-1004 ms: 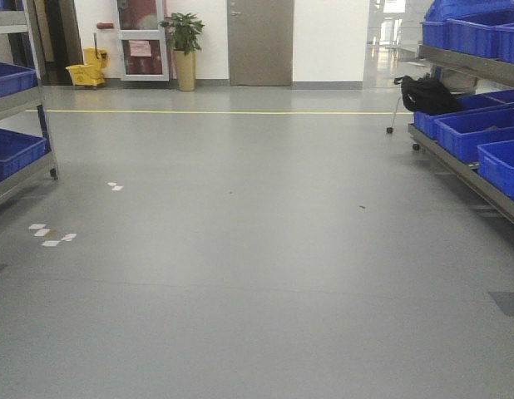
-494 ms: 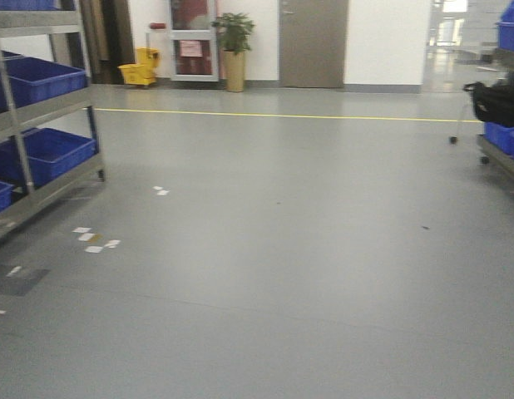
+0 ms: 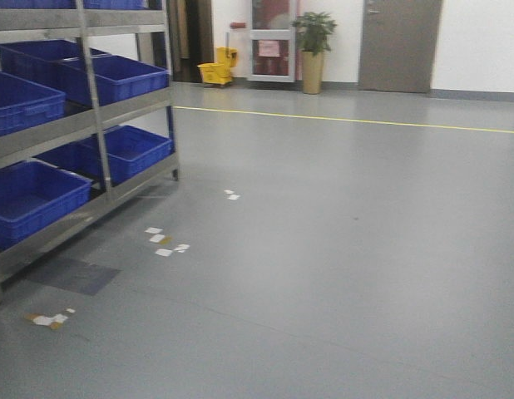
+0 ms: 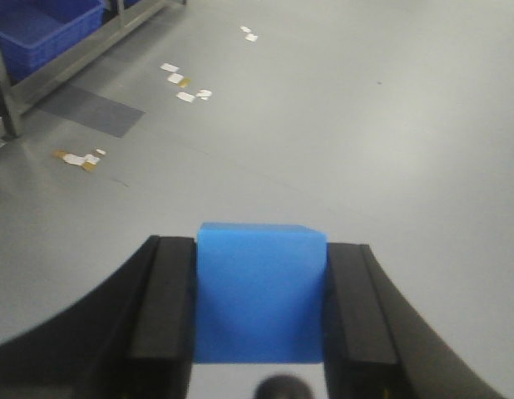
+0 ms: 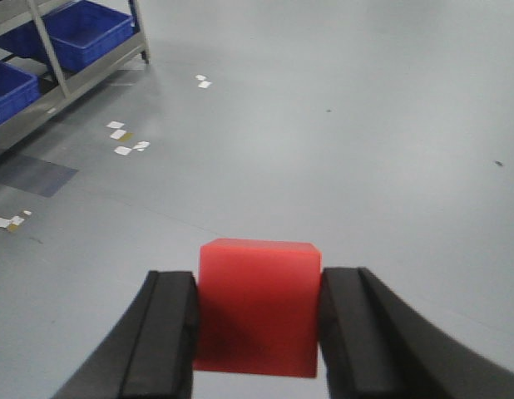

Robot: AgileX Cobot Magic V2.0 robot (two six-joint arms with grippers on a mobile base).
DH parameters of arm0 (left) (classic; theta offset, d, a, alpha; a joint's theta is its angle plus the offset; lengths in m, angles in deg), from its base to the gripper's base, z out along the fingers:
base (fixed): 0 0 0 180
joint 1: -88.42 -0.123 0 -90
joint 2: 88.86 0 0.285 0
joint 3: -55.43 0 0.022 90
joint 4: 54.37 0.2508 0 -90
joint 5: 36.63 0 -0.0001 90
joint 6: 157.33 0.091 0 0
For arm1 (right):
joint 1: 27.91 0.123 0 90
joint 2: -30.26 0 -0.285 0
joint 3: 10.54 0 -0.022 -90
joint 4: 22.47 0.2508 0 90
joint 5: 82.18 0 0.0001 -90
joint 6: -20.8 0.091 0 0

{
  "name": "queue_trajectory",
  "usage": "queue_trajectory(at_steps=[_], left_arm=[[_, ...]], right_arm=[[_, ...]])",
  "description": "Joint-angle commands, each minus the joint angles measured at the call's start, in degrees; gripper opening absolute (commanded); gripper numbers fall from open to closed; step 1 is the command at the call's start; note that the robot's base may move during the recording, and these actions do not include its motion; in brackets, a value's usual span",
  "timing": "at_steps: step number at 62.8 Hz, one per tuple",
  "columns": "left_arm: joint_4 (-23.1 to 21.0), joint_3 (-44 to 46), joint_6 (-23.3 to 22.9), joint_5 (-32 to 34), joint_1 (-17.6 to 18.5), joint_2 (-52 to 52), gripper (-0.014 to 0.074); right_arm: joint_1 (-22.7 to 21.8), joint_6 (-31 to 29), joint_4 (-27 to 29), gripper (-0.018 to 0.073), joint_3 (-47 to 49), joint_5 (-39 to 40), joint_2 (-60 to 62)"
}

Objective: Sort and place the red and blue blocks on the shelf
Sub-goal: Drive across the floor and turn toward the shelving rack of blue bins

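My left gripper point(image 4: 261, 312) is shut on the blue block point(image 4: 261, 291), a plain cube pinched between both black pads. In the right wrist view the red block point(image 5: 255, 306) sits squeezed between the pads of my right gripper point(image 5: 255, 320), which is shut on it. Both cubes hang above bare grey floor. The shelf point(image 3: 91, 125), a steel rack with blue ribbed bins point(image 3: 116, 76) on its tiers, stands at the left of the front view, and its corner shows at upper left in both wrist views point(image 4: 16, 100) point(image 5: 49, 50). Neither arm appears in the front view.
White tape scraps point(image 3: 165, 243) lie on the floor beside the rack, and a dark floor patch point(image 3: 74, 274) sits by its foot. Far back are a yellow mop bucket point(image 3: 217, 71), a potted plant point(image 3: 313, 50), a grey door point(image 3: 398, 41) and a yellow floor line point(image 3: 348, 120).
The view has swung left: the left rack has come far into the frame and looks nearer, while the right-hand shelf with bins and the black bag have slid out of view.
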Motion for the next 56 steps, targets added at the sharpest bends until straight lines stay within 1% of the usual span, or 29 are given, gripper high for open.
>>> queue_trajectory(at_steps=[1, 56], left_arm=[[0.2, 1.7, -0.3, 4.6, 0.0, -0.3, 0.0125], [0.2, 1.7, -0.3, 4.6, 0.0, -0.3, 0.0125]], right_arm=[[-0.4, -0.1, -0.4, 0.0057, 1.6, 5.0, 0.0], [-0.4, -0.1, -0.4, 0.0057, 1.6, 5.0, 0.0]])
